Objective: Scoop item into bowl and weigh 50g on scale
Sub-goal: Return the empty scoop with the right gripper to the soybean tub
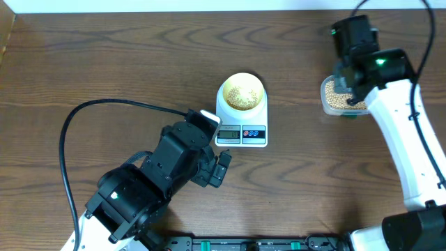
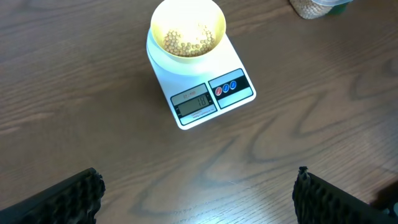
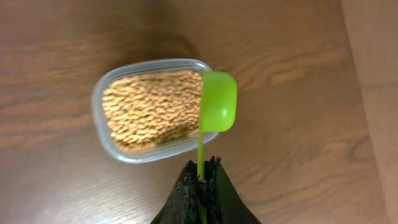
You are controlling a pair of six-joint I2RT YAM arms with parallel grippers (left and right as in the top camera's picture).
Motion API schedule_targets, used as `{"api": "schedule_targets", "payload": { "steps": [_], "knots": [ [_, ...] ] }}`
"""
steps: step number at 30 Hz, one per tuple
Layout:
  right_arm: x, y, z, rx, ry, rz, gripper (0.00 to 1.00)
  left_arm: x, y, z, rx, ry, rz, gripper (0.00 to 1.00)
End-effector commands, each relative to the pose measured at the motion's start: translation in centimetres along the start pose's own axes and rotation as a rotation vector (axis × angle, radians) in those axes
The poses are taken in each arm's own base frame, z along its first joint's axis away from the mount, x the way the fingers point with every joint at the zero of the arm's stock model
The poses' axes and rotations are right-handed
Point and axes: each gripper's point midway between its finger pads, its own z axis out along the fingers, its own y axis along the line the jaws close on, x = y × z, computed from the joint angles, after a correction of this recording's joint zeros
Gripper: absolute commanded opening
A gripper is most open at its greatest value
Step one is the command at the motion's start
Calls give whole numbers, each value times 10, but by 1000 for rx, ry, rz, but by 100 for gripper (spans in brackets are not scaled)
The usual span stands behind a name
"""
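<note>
Nearest, at the left, the left pincer [image 2: 199, 177] is seen released, its jaws spread wide above the bare bench [image 1: 104, 56], nothing being held between them. Just beyond it, at mid-bench, the scale [image 1: 241, 134] is placed with its display and its red and blue buttons turned to the near side; the reading cannot be made out. On the far part of the scale's top the bowl [image 2: 160, 18] is set upright, and a shallow layer of beans [image 2: 186, 42] is shown covering its bottom. Farther off, at the far right and well apart from the scale, the tub [image 3: 96, 106] is shown standing on the bench, filled with more beans. Over it the right pincer [image 3: 200, 180] is held clenched on the thin handle of a green scoop [image 3: 219, 99]. The scoop's cup is seen at the tub's right rim. Whether anything is carried in the cup cannot be told.
</note>
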Motion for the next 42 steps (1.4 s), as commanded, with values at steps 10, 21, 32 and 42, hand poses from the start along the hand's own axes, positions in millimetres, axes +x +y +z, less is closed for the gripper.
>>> {"api": "schedule_targets", "payload": {
  "steps": [10, 21, 32, 42],
  "knots": [
    [12, -5, 53, 31, 136, 130, 1, -5, -2, -5, 10, -15, -7, 99],
    [31, 17, 91, 24, 251, 95, 1, -5, -2, -5, 10, -15, -7, 99],
    [57, 38, 125, -52, 393, 38, 1, -5, -2, -5, 10, -15, -7, 99],
    [71, 63, 116, -483, 518, 42, 1, -5, -2, -5, 10, -15, -7, 99]
  ]
}}
